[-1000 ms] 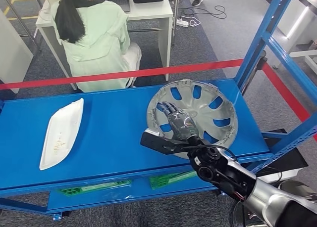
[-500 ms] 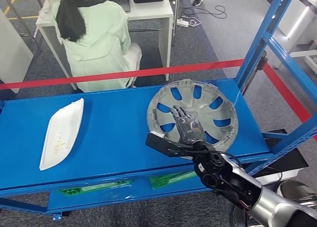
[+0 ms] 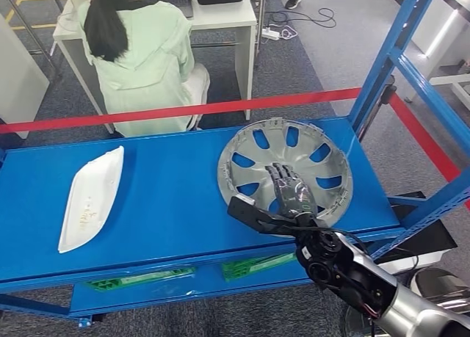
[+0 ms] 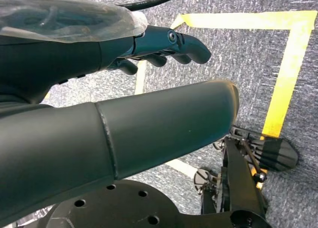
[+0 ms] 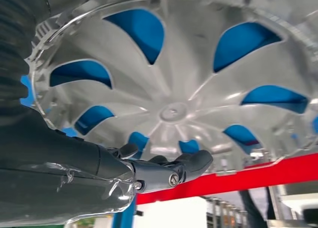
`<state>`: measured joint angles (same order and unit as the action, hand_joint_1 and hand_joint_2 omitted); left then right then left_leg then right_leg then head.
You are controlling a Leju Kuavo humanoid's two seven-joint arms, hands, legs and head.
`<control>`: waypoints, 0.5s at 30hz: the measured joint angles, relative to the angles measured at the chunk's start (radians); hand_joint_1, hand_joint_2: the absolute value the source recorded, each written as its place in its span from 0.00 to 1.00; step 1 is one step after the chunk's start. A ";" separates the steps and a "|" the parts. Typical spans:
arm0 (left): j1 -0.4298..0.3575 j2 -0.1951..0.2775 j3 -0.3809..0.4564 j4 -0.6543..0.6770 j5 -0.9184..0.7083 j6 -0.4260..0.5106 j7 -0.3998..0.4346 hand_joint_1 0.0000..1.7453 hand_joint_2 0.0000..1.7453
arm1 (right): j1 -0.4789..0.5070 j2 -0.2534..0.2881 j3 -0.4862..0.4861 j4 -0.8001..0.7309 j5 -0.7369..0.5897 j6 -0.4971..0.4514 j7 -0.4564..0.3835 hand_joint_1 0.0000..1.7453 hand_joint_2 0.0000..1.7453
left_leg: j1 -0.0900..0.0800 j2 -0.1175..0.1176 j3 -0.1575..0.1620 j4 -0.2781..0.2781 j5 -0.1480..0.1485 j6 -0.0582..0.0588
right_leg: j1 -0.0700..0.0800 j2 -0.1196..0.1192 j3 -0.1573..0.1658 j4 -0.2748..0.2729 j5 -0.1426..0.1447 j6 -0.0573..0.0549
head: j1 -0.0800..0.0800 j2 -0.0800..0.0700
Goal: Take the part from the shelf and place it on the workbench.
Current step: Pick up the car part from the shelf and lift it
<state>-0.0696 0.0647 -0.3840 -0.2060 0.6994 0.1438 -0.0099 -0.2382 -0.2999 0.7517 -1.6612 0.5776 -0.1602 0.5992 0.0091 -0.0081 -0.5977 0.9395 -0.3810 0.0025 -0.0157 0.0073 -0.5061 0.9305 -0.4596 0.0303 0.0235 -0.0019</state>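
Beside hubcap (image 3: 286, 163): white tray (image 3: 92, 195)

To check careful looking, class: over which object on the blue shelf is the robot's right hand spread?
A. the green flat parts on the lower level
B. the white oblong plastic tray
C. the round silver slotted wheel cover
C: the right hand lies open above the round silver slotted wheel cover, away from the white oblong plastic tray.
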 joint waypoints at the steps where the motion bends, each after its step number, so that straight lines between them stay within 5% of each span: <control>1: 0.000 0.000 -0.001 0.000 0.002 0.000 0.002 0.00 0.00 | 0.002 -0.001 -0.002 0.000 0.005 0.000 0.008 0.00 1.00 | 0.000 0.000 0.000 0.000 0.000 0.000 | 0.000 0.000 0.000 0.000 0.000 0.000 | 0.000 0.000; 15: -0.001 -0.001 -0.028 0.000 0.006 0.000 0.007 0.00 0.00 | 0.025 -0.006 -0.037 0.041 -0.020 0.009 0.019 0.00 1.00 | 0.000 0.000 0.000 0.000 0.000 0.000 | 0.000 0.000 0.000 0.000 0.000 0.000 | 0.000 0.000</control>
<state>-0.0703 0.0641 -0.4122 -0.2060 0.7053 0.1442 -0.0031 -0.2131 -0.3059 0.7144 -1.6200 0.5581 -0.1512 0.6180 0.0091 -0.0082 -0.5976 0.9393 -0.3812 0.0023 -0.0157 0.0073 -0.5060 0.9304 -0.4599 0.0303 0.0233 -0.0019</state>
